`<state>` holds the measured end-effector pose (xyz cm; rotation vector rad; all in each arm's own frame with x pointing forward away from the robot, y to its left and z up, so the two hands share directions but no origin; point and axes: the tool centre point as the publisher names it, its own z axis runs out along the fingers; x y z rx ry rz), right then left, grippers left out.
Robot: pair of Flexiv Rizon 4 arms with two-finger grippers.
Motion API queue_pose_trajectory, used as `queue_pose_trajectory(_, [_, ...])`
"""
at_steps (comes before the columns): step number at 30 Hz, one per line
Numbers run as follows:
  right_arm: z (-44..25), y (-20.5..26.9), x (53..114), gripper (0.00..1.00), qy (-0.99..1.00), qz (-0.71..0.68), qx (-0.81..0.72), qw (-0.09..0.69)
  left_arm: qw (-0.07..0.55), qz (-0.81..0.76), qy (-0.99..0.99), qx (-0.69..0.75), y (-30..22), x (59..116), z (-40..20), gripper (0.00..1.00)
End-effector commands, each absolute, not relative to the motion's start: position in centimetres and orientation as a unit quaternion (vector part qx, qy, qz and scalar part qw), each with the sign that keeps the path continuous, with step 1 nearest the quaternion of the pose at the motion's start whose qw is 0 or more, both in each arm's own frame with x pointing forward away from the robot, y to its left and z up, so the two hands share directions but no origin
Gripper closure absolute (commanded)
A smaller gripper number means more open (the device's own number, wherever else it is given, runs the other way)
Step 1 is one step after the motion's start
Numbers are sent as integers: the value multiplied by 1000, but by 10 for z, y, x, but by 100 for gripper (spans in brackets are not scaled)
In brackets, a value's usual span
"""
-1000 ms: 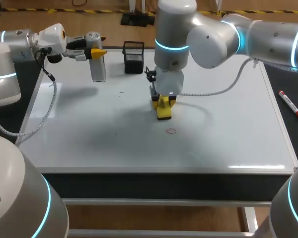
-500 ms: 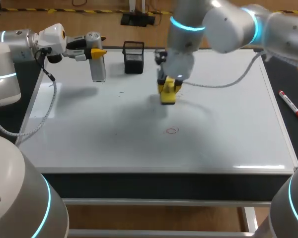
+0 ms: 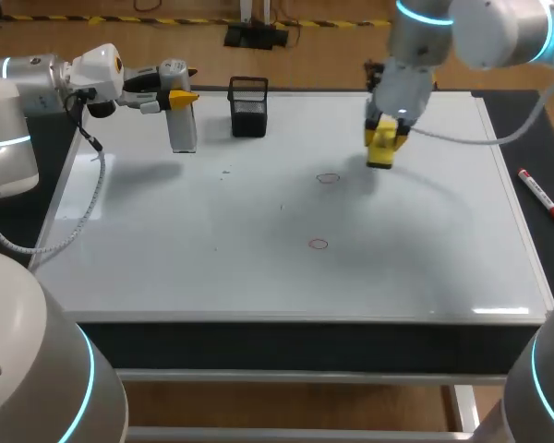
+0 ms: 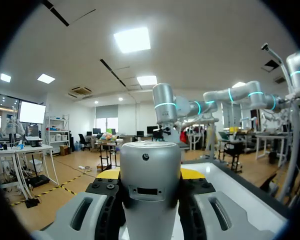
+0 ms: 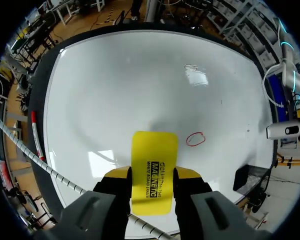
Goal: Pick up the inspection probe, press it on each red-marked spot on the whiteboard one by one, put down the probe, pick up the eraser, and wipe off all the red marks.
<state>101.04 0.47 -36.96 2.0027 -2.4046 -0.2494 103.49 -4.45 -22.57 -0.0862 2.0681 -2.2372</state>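
Observation:
My left gripper [image 3: 179, 95] is shut on the silver inspection probe [image 3: 182, 120], held upright over the whiteboard's [image 3: 166, 240] back left corner. In the left wrist view the probe [image 4: 150, 172] fills the gap between the yellow-tipped fingers [image 4: 109, 174]. My right gripper [image 3: 384, 131] is shut on the yellow eraser [image 3: 380, 149], a little above the board's back right part. Two red circles show on the board: one [image 3: 328, 178] near the middle, left of the eraser, and one [image 3: 318, 244] nearer the front. In the right wrist view the eraser [image 5: 154, 170] sits between the fingers, with a red circle [image 5: 195, 139] just beside it and another [image 5: 191, 67] farther ahead.
A black mesh basket [image 3: 248, 106] stands at the board's back edge, right of the probe. A red marker [image 3: 542, 197] lies on the dark surface off the board's right edge. The board's raised frame [image 3: 526, 249] runs around it.
My right arm has carried the eraser from the board's middle toward the back right, uncovering the red circle near the middle. The left arm and probe have not moved.

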Motion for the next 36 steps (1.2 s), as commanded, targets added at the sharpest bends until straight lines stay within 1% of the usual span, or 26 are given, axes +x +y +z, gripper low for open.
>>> queue_pose_trajectory(1, [-368,-41,1012,100,-780,-81,620,0,47,-733,678,-29,-45,1035,-224,100])
queue_pose_trajectory(3, [-370,-59,1015,100,-792,-91,603,-19,47,-733,678,-29,-45,1035,-224,100])
queue_pose_trajectory(9, [-375,-96,1017,100,-811,-83,578,-11,47,-733,678,-29,-45,1035,-224,100])
queue_pose_trajectory(14, [-381,-114,1014,100,-818,-83,569,-1,47,-733,678,-29,-45,1035,-224,100])
queue_pose_trajectory(21, [-376,-122,1012,100,-822,-73,564,3,47,-733,678,-29,-45,1035,-224,100])
queue_pose_trajectory(36, [-376,-122,1012,100,-822,-73,564,3,47,-733,678,-29,-45,1035,-224,100])
